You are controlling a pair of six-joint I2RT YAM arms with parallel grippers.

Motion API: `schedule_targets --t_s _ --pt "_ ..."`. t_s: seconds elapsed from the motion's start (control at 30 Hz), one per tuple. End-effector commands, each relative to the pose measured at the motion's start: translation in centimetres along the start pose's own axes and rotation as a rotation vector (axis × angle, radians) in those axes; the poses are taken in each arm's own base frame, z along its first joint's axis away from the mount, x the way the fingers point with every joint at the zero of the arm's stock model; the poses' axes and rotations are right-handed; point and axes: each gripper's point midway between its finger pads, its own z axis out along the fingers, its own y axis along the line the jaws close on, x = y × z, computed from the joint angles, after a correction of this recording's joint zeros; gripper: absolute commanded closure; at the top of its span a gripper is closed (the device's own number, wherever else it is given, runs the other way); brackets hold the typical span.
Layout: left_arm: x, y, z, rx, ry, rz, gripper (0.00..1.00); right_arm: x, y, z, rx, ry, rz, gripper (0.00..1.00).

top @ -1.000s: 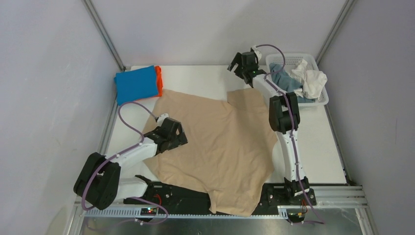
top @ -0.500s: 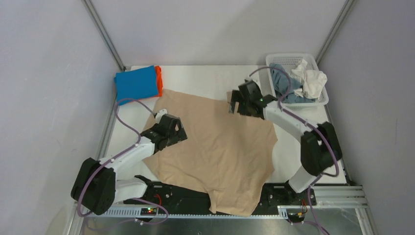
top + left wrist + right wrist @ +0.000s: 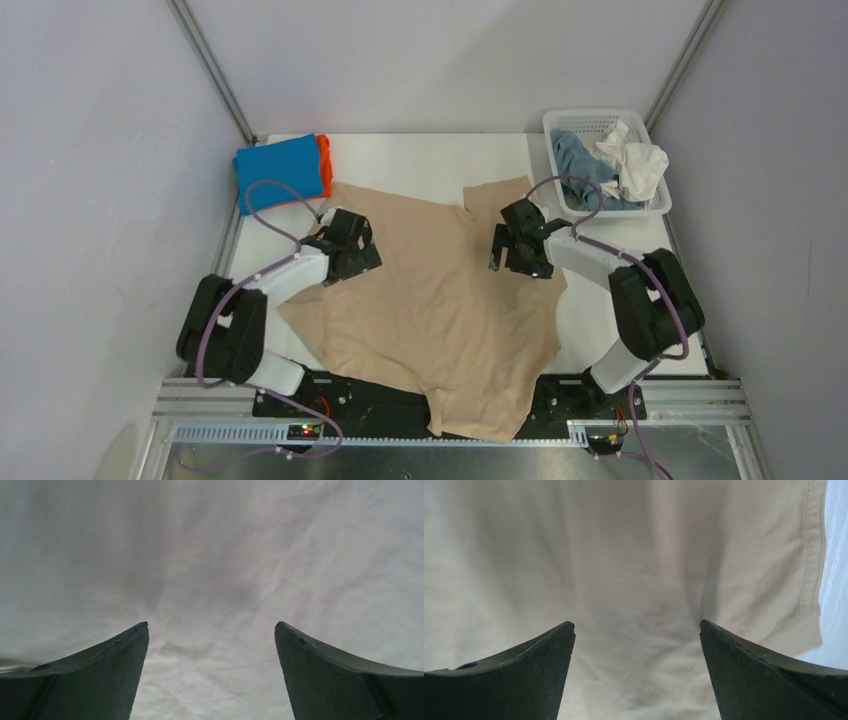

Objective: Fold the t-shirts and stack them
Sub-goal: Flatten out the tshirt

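A beige t-shirt lies spread flat across the middle of the table, one sleeve hanging over the near edge. My left gripper is open, low over the shirt's hem end; its wrist view shows only cloth between the jaws. My right gripper is open over the shirt's right sleeve; its wrist view shows cloth and a stitched hem. A folded bright blue tee lies on a folded orange tee at the back left. The white tee and grey-blue tee are crumpled in the basket.
A white mesh basket stands at the back right corner. Grey walls and metal frame posts close the back and sides. Both arms' purple cables loop above the table near the shirt.
My right arm swung back from near the basket and came down over the shirt's right sleeve. My left gripper moved slightly toward the back over the shirt's hem end.
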Motion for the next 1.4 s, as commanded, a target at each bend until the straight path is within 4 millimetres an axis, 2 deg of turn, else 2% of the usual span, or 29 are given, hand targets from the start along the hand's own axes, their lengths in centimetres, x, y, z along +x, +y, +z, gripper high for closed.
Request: schedule_targets --t_s 0.0,0.13,0.23,0.27,0.3,0.33,0.43,0.6,0.73,0.77,0.87,0.9,0.93,0.97,1.0,1.03,1.07,1.1,1.13,1.17,1.2,1.23,1.27,1.3,1.33,1.37 --pt "-0.6 -0.8 1.5 0.0 0.048 0.015 0.0 -1.5 -0.3 2.7 -0.024 0.012 0.047 0.01" --pt "-0.4 -1.0 3.7 -0.026 0.104 0.009 0.0 -2.4 -0.9 4.7 -0.032 0.054 0.062 0.01" --pt "-1.5 -1.8 4.3 -0.015 0.102 0.003 0.0 -3.8 -0.8 5.8 -0.042 0.057 0.05 0.01" --pt "-1.5 -1.9 4.7 -0.013 0.115 0.005 0.0 -4.9 -0.3 6.2 -0.05 0.053 0.043 0.01" --pt "-2.3 -2.5 4.7 0.0 0.104 0.003 0.0 -6.4 0.0 6.0 -0.061 0.049 0.054 0.01" --pt "-2.3 -2.6 5.1 0.001 0.115 0.007 0.0 -6.3 -0.2 6.8 -0.05 0.073 0.049 0.01" --pt "-4.3 -4.1 5.7 0.04 0.104 -0.006 0.0 -9.4 -0.2 7.8 -0.036 0.067 0.039 0.01" --pt "-6.8 -5.3 6.8 0.064 0.085 -0.015 0.0 -14.3 -0.4 9.3 0.002 0.03 -0.009 0.01" --pt "-9.3 -6.5 5.5 0.1 0.034 0.002 0.0 -17.2 0.7 8.8 -0.001 -0.003 -0.045 0.0" --pt "-10.1 -6.9 4.5 0.118 0.011 0.002 0.0 -18.2 1.2 7.9 -0.012 -0.032 -0.051 0.01" --pt "-10.4 -6.7 2.2 0.135 -0.018 0.0 0.0 -19.1 2.3 5.1 -0.019 -0.102 -0.073 0.01" --pt "-10.1 -6.7 1.1 0.147 -0.029 0.0 0.0 -18.9 2.4 3.8 -0.025 -0.121 -0.073 0.01" --pt "-8.8 -6.2 0.9 0.14 -0.013 0.009 0.0 -17.9 2.5 3.5 -0.016 -0.122 -0.082 0.01" --pt "-8.7 -6.8 -0.4 0.164 -0.032 0.016 0.0 -18.4 2.9 1.4 -0.033 -0.165 -0.071 0.01" --pt "-7.3 -6.4 -0.5 0.157 -0.015 0.03 0.0 -17.7 3.0 0.1 -0.042 -0.189 -0.071 0.0" --pt "-6.6 -7.0 -1.4 0.178 -0.019 0.046 0.0 -17.1 3.1 -0.5 -0.05 -0.195 -0.057 0.01" --pt "-5.0 -6.4 -1.3 0.163 0.007 0.059 0.0 -15.7 3.3 -1.5 -0.071 -0.204 -0.063 0.01" --pt "-4.1 -6.8 -2.0 0.175 0.01 0.069 0.0 -14.5 3.8 -2.0 -0.088 -0.198 -0.058 0.01" --pt "-2.8 -6.1 -1.9 0.162 0.026 0.076 0.0 -12.6 3.3 -2.3 -0.094 -0.191 -0.04 0.01" --pt "-1.9 -6.2 -2.0 0.162 0.04 0.079 0.0 -11.6 3.9 -2.6 -0.117 -0.196 -0.045 0.01" --pt "-0.5 -5.5 -1.7 0.147 0.065 0.089 0.0 -9.3 3.3 -2.5 -0.116 -0.169 -0.032 0.0" --pt "0.0 -5.2 -1.5 0.138 0.075 0.08 0.0 -8.0 4.0 -2.5 -0.14 -0.16 -0.041 0.0" --pt "0.9 -4.4 -1.2 0.115 0.089 0.08 0.0 -6.0 3.6 -2.3 -0.14 -0.134 -0.032 0.01" --pt "1.2 -4.0 -1.1 0.104 0.092 0.071 0.0 -4.9 4.4 -2.3 -0.169 -0.124 -0.045 0.01" --pt "1.7 -3.3 -0.9 0.08 0.095 0.07 0.0 -3.2 4.0 -1.9 -0.168 -0.097 -0.041 0.01" --pt "2.0 -3.0 -0.8 0.071 0.097 0.064 0.0 -2.4 4.5 -1.8 -0.185 -0.087 -0.043 0.01"
